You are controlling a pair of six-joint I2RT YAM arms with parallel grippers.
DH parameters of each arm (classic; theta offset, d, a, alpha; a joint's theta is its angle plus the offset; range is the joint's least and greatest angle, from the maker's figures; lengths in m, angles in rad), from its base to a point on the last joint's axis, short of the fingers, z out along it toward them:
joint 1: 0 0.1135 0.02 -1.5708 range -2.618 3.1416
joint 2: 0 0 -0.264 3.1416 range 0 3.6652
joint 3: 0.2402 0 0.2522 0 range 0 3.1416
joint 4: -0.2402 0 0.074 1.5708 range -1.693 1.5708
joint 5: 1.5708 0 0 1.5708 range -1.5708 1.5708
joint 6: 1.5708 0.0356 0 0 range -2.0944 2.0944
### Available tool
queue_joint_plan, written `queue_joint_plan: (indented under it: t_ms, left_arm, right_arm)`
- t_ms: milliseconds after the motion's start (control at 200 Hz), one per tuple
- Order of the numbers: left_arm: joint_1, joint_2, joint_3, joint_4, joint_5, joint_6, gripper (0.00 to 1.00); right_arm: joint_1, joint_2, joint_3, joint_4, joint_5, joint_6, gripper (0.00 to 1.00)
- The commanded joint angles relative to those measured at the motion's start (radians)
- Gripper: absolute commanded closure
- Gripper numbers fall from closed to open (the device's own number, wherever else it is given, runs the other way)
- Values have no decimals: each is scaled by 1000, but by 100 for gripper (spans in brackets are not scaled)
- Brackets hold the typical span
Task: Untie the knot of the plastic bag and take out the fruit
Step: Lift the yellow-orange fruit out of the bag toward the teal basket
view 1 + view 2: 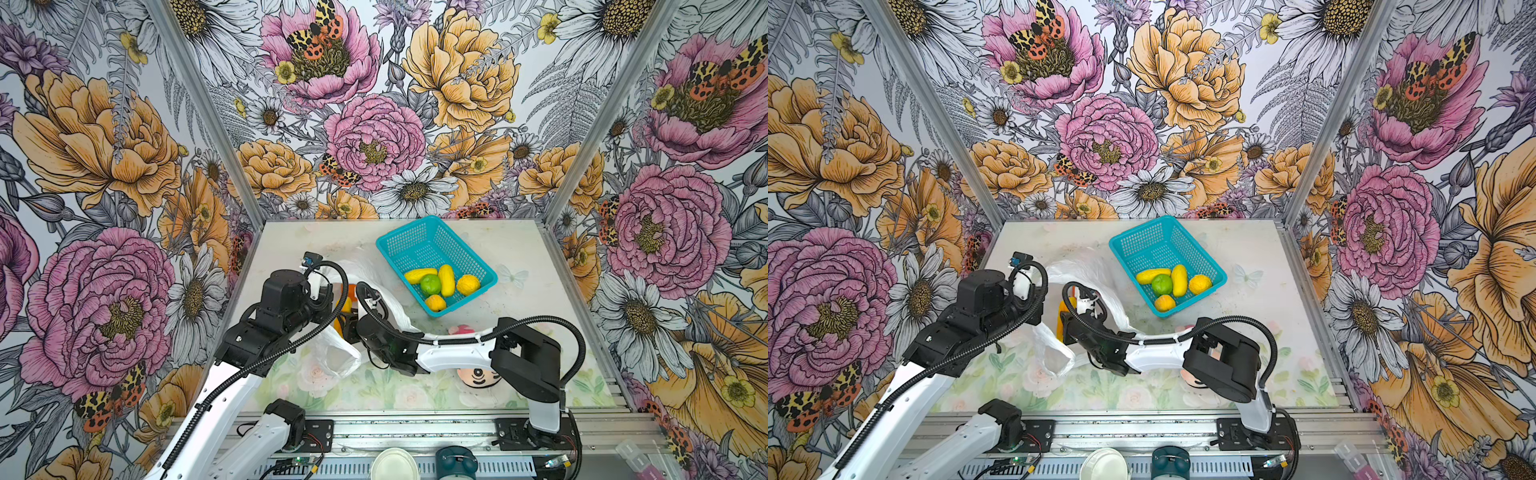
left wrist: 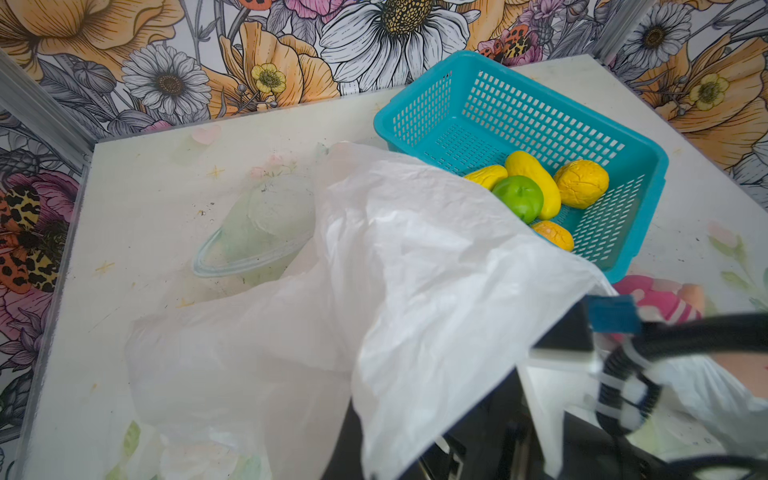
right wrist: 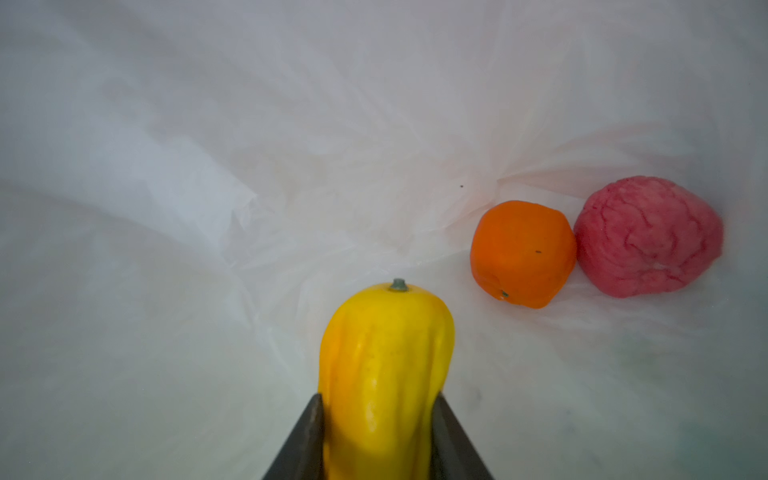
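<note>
One yellow oblong fruit (image 3: 384, 353), likely light and slippery: right gripper (image 3: 378, 399) pinches its girth; left gripper (image 1: 328, 293) clamps the flimsy plastic bag (image 2: 415, 270).

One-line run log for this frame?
left gripper: shut on plastic bag rim | right gripper: shut on yellow fruit inside bag | also in bag: orange fruit, pink-red fruit | teal basket: five fruits

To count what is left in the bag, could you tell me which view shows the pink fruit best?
The right wrist view: it looks inside the bag and shows the pink fruit whole, beside the orange one. In both top views and the left wrist view it is hidden.
</note>
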Motion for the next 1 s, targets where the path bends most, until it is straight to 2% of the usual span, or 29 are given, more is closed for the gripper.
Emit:
queue_joint_plan:
  t_ms: [0, 370, 681, 716, 846, 996]
  left_arm:
    - [7, 2, -13, -7, -53, 6, 100]
    - [13, 13, -18, -16, -105, 0, 100]
    - [13, 27, -29, -16, -139, -3, 100]
    - [9, 29, -31, -17, -172, -3, 100]
    - [0, 45, -36, -16, -183, -3, 100]
    - [2, 55, -36, -19, -184, -5, 100]
  right_arm:
    - [25, -87, -43, 73, 65, -55, 73]
    - [61, -274, -190, 138, 142, -92, 74]
    - [62, -481, -313, 179, 175, -170, 72]
    - [63, -501, -318, 174, 181, -187, 72]
    - [40, -581, -343, 156, 204, -238, 71]
    - [-45, -667, -374, 111, 202, -264, 71]
